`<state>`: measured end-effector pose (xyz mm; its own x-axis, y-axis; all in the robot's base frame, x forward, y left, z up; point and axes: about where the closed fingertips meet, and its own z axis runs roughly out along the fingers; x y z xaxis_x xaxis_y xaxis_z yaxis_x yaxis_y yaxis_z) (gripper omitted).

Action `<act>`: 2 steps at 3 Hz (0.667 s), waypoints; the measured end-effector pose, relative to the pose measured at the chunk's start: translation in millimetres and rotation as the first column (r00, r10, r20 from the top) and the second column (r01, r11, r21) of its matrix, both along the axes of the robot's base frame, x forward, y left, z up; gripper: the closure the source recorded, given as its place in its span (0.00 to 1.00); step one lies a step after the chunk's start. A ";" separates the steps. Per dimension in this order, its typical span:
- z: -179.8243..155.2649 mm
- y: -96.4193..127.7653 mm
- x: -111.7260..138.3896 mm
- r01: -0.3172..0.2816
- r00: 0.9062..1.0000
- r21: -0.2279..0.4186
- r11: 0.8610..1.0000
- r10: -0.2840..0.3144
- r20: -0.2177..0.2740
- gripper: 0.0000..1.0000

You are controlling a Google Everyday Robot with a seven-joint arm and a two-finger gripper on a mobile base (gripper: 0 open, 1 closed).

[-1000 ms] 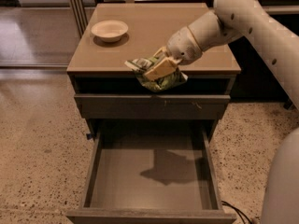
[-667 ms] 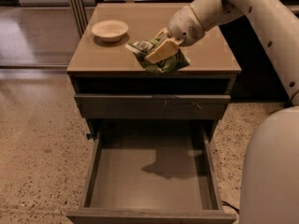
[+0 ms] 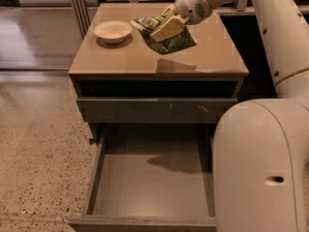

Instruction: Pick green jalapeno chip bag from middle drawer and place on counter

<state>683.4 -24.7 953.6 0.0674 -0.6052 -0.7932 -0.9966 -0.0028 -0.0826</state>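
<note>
My gripper (image 3: 163, 29) is shut on the green jalapeno chip bag (image 3: 170, 41) and holds it in the air above the middle of the counter (image 3: 125, 62). The bag is crumpled green foil with white print and hangs down below the pale fingers (image 3: 166, 28). Its shadow falls on the counter below it. The middle drawer (image 3: 152, 178) stands pulled out and open below, with a bare dark floor.
A white bowl (image 3: 112, 31) sits on the counter's left rear, just left of the bag. A closed drawer front with pale scratch marks (image 3: 154, 110) is above the open drawer. My white arm fills the right side. Speckled floor lies to the left.
The gripper has lifted the bag up and back, from in front of the cabinet's upper edge to over the counter top. The drawer has stayed open.
</note>
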 end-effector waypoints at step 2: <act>-45.2 7.2 66.5 0.112 0.994 -0.066 0.991 -0.111 0.027 1.00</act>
<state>749.9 -17.5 908.4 0.0143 -0.6621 -0.7493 -0.9888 0.1018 -0.1089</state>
